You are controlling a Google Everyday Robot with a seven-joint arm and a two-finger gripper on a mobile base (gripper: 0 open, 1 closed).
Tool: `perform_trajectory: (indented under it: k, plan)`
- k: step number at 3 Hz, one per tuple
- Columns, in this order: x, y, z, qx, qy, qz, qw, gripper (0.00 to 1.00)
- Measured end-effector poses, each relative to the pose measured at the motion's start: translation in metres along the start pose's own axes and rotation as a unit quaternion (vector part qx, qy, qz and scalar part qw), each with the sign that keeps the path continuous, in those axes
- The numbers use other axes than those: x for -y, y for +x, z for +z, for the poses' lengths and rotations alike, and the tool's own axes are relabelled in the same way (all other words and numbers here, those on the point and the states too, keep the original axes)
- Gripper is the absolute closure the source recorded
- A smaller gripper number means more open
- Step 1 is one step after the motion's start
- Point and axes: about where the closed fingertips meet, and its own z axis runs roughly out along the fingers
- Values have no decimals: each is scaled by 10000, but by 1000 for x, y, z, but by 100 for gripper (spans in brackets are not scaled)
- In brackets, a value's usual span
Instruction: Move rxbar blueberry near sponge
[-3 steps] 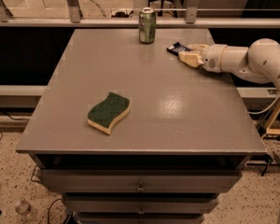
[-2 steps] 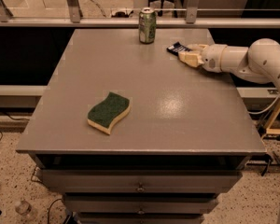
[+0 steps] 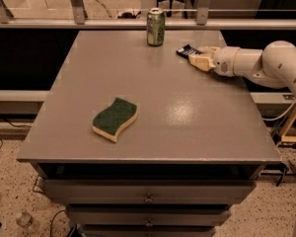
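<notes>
The rxbar blueberry [image 3: 187, 50] is a small dark-blue bar lying flat on the grey table [image 3: 153, 98] at the back right. My gripper [image 3: 199, 57] reaches in from the right and sits right at the bar's right end, covering part of it. The sponge [image 3: 115, 118], with a dark green top and pale yellow body, lies at the front left of the table, far from the bar and the gripper.
A green soda can [image 3: 155, 27] stands upright at the back middle, left of the bar. My white arm [image 3: 256, 63] stretches over the table's right edge. A rail runs behind the table. Drawers are below the front edge.
</notes>
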Motion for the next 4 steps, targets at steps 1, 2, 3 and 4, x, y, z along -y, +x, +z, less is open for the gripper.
perform_trajectory:
  k: [1,2,3,4]
  plan:
    - [0,0,0,0,0,0,10000,100]
    - [0,0,0,-1,0,0,10000,100]
    - [0,0,0,-2,-4,-1,10000,100]
    - [0,0,1,-2,-5,-1,10000,100]
